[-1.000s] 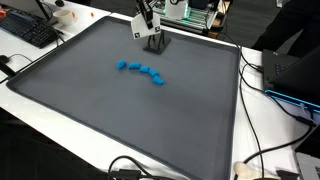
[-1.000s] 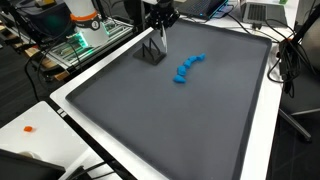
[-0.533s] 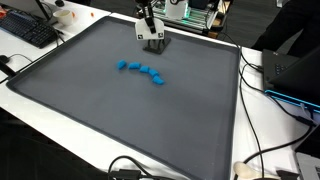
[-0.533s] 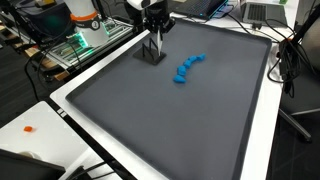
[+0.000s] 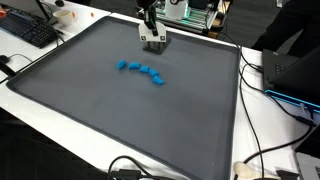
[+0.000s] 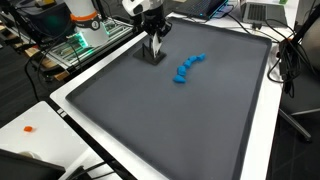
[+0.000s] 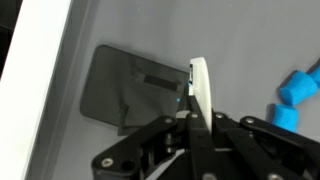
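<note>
Fingers [image 7: 196,116], pressed together, stand over a dark gray plate [image 7: 128,85] on the bench's mat [image 5: 100,115]; the blue blocks [image 5: 141,70] lie nearby, apart from them.

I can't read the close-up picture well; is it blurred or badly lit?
Wrist view: gripper dark and soft-edged, white strip at its tips washed out, blue blocks slightly blurred. Both exterior views: even light, no glare on the grey mat.

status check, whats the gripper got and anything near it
Gripper shut on thin white flat piece, edge-on to wrist view. Dark grey rectangular pad on grey mat just beneath. Curved row of small blue blocks lies apart, nothing in the way.
</note>
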Robot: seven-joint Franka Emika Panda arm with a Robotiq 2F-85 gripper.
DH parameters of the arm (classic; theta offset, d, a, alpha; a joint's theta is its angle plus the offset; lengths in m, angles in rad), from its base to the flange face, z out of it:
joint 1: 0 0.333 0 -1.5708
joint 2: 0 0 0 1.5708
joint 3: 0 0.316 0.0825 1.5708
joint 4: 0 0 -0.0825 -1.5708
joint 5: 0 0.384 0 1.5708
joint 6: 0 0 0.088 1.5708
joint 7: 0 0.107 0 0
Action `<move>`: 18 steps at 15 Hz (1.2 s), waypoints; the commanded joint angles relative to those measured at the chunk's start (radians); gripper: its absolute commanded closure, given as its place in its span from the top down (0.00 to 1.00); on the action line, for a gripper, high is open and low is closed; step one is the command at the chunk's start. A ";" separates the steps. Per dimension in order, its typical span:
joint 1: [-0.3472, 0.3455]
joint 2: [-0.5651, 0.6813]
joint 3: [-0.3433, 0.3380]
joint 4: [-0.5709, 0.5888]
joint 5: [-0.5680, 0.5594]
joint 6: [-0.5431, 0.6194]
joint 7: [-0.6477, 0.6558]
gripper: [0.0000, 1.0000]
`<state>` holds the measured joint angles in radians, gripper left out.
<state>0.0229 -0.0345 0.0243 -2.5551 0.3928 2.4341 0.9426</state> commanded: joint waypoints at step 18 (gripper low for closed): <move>0.014 0.074 0.014 -0.064 0.173 0.218 0.024 0.01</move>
<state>0.0277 0.0309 0.0299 -2.6015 0.5269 2.6076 0.9636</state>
